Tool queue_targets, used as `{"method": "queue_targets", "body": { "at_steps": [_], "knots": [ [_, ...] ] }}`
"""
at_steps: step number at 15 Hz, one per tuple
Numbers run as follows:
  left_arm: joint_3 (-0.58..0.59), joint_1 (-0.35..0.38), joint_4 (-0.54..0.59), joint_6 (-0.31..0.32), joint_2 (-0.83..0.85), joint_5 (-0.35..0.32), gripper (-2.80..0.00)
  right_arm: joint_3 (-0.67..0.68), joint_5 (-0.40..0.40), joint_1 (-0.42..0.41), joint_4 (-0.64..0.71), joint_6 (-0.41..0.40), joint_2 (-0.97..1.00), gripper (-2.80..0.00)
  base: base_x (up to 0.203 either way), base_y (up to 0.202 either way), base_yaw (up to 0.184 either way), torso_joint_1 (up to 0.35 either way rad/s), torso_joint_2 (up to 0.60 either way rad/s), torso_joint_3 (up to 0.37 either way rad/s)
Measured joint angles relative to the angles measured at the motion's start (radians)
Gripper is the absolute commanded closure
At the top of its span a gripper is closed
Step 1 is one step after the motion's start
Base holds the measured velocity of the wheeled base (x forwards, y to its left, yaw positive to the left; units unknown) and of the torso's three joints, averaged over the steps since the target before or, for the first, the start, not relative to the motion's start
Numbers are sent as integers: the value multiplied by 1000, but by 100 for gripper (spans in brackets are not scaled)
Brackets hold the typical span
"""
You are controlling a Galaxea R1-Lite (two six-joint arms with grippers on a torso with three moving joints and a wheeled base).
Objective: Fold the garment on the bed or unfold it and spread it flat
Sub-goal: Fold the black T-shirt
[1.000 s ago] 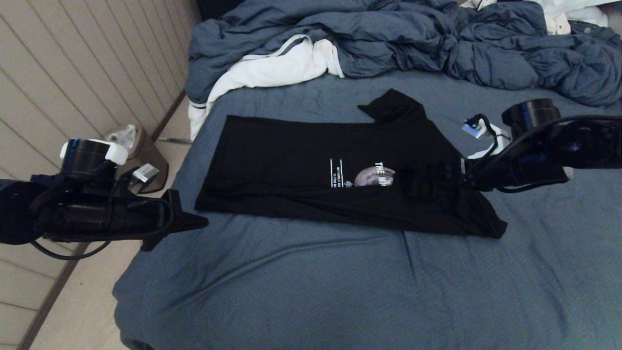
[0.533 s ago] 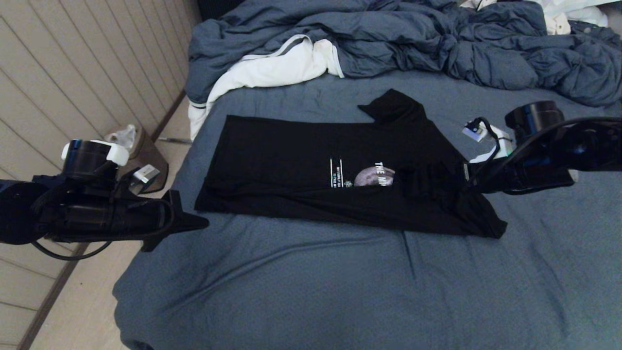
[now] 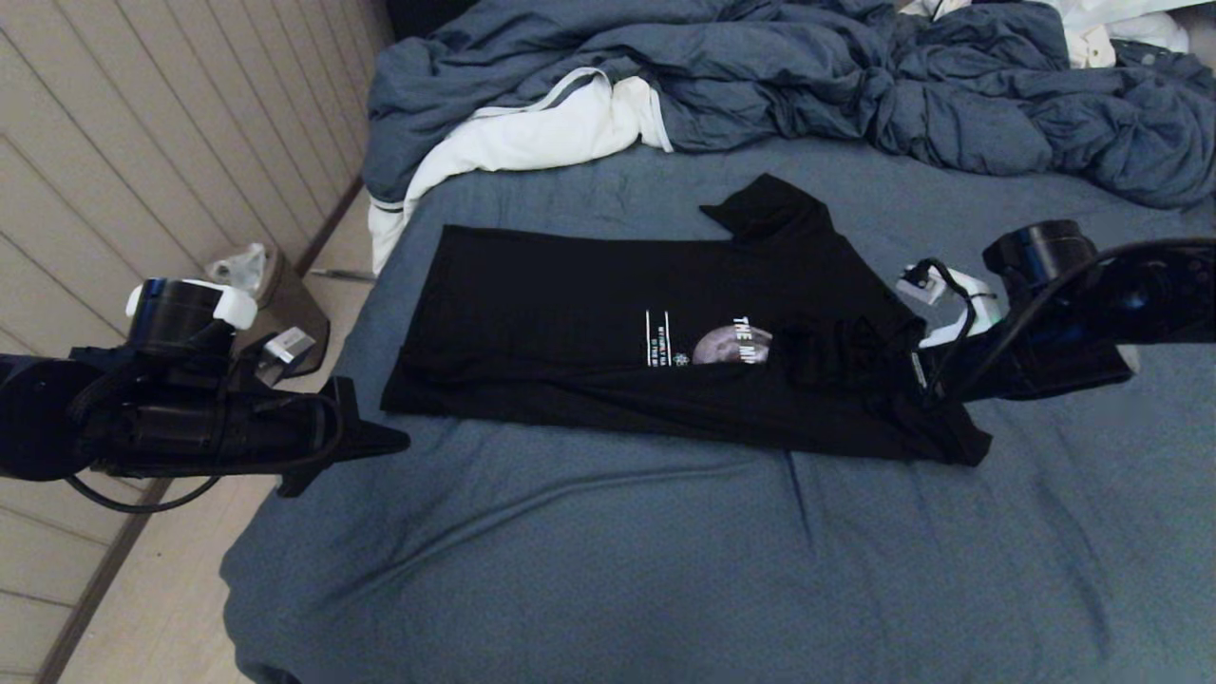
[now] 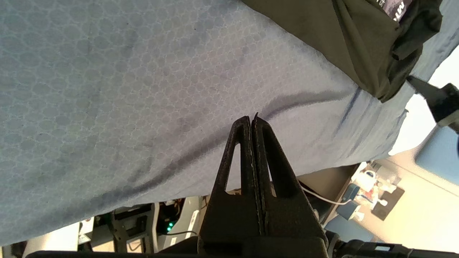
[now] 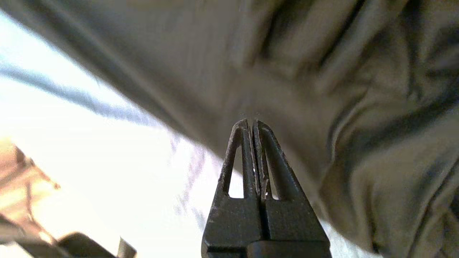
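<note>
Lying across the middle of the head view, the black T-shirt (image 3: 617, 323) rests on the bed (image 3: 665, 570), its lower edge folded over part of the moon print. At the right of the frame the right gripper (image 3: 902, 356) sits at the shirt's bunched right end, jaws pressed together with no cloth between them. At the lower left the left gripper (image 3: 394, 439) hovers at the bed's edge, apart from the shirt, jaws together too. A rumpled duvet (image 3: 807, 76) fills the top.

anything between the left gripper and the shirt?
Nothing visible. The left gripper, shut, hangs at the bed's left edge; only bare sheet lies between it and the shirt's near corner.
</note>
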Motion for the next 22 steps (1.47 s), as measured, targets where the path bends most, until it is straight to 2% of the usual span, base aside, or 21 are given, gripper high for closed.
{"method": "queue_targets", "body": {
  "at_steps": [2,5,11,17,20,22],
  "knots": [
    [0,-1,0,0,1,-1,0,0,-18,0,9,-12,8,0,0,0,0,0,0,0],
    [1,-5,0,-1,4,-2,0,1,-92,10,7,-29,36,0,0,0,0,0,0,0],
    [1,-14,0,-15,5,-1,0,-59,-106,31,-3,-20,125,0,0,0,0,0,0,0],
    [-1,-16,0,-15,6,-1,0,-274,-124,57,6,77,202,0,0,0,0,0,0,0],
    [-3,-15,0,-15,6,-2,0,-391,-204,70,7,126,277,0,0,0,0,0,0,0],
    [-3,-16,-1,-15,7,-1,0,-465,-251,80,3,186,319,0,0,0,0,0,0,0]
  ]
}}
